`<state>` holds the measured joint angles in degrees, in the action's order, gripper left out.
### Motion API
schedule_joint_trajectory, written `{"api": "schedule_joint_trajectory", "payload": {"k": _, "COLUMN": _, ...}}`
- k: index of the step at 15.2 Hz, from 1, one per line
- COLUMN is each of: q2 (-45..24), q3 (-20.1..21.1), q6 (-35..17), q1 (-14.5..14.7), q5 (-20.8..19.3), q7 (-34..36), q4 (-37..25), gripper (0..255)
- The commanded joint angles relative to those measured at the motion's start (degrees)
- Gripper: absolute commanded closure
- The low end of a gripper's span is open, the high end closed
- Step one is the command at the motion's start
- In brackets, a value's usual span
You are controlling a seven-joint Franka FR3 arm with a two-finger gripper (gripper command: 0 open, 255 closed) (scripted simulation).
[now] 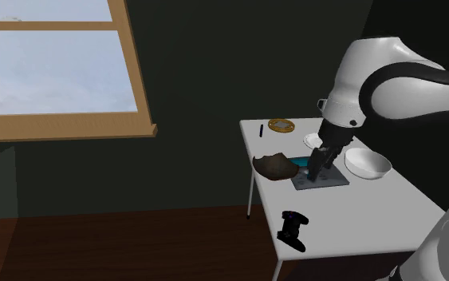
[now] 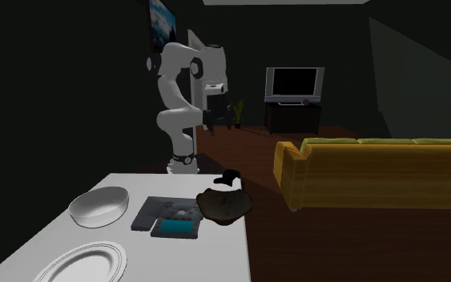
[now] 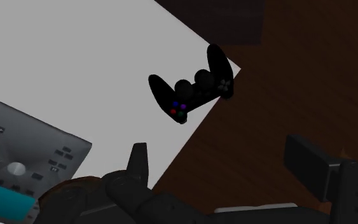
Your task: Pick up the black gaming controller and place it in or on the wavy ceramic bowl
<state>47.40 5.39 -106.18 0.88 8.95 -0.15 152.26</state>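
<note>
The black gaming controller (image 1: 293, 230) lies at the table's corner nearest the shoulder view's bottom, its grips close to the edge. It is also in the wrist view (image 3: 192, 89) and in the second exterior view (image 2: 230, 178). The wavy bowl (image 1: 274, 164) is dark brown and stands at the table's edge toward the window (image 2: 225, 204). My gripper (image 1: 316, 174) hangs high near the table's edge on the controller's side, well short of the controller. In the wrist view the gripper (image 3: 222, 162) is open, its black fingers (image 3: 137, 159) apart with nothing between them.
A white bowl (image 1: 368, 163), a white plate (image 1: 314, 140), a gold ring (image 1: 281, 124) and a dark pen (image 1: 261, 130) lie on the white table (image 1: 374, 215). A teal item (image 1: 302, 164) touches the grey device. A yellow sofa (image 2: 372, 172) stands off the table.
</note>
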Motion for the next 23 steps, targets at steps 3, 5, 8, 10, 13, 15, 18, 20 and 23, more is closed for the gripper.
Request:
{"api": "schedule_joint_trajectory", "payload": {"k": 3, "q2": -1.19, "q3": 4.74, "q6": -7.38, "q1": 1.22, "q5": 1.91, "q7": 4.51, "q4": 6.06, "gripper": 0}}
{"api": "schedule_joint_trajectory", "payload": {"k": 5, "q2": -2.47, "q3": 7.13, "q6": -11.28, "q1": 1.88, "q5": 2.92, "q7": 6.72, "q4": 8.74, "gripper": 0}}
{"api": "schedule_joint_trajectory", "payload": {"k": 8, "q2": -5.63, "q3": 10.90, "q6": -17.66, "q1": 2.89, "q5": 4.44, "q7": 10.23, "q4": 12.12, "gripper": 0}}
{"api": "schedule_joint_trajectory", "payload": {"k": 10, "q2": -8.66, "q3": 13.56, "q6": -22.29, "q1": 3.42, "q5": 5.39, "q7": 12.71, "q4": 13.91, "gripper": 0}}
{"api": "schedule_joint_trajectory", "payload": {"k": 13, "q2": -14.66, "q3": 17.81, "q6": -29.81, "q1": 3.71, "q5": 6.36, "q7": 16.78, "q4": 15.80, "gripper": 0}}
{"api": "schedule_joint_trajectory", "payload": {"k": 15, "q2": -17.25, "q3": 19.45, "q6": -32.68, "q1": 3.55, "q5": 6.44, "q7": 18.41, "q4": 16.24, "gripper": 0}}
{"api": "schedule_joint_trajectory", "payload": {"k": 18, "q2": -20.28, "q3": 20.23, "q6": -36.49, "q1": 3.08, "q5": 6.42, "q7": 18.63, "q4": 17.03, "gripper": 0}}
{"api": "schedule_joint_trajectory", "payload": {"k": 20, "q2": -22.47, "q3": 20.77, "q6": -39.10, "q1": 2.66, "q5": 6.27, "q7": 18.83, "q4": 17.46, "gripper": 0}}
{"api": "schedule_joint_trajectory", "payload": {"k": 23, "q2": -25.48, "q3": 21.53, "q6": -42.54, "q1": 1.95, "q5": 5.86, "q7": 19.22, "q4": 17.92, "gripper": 0}}
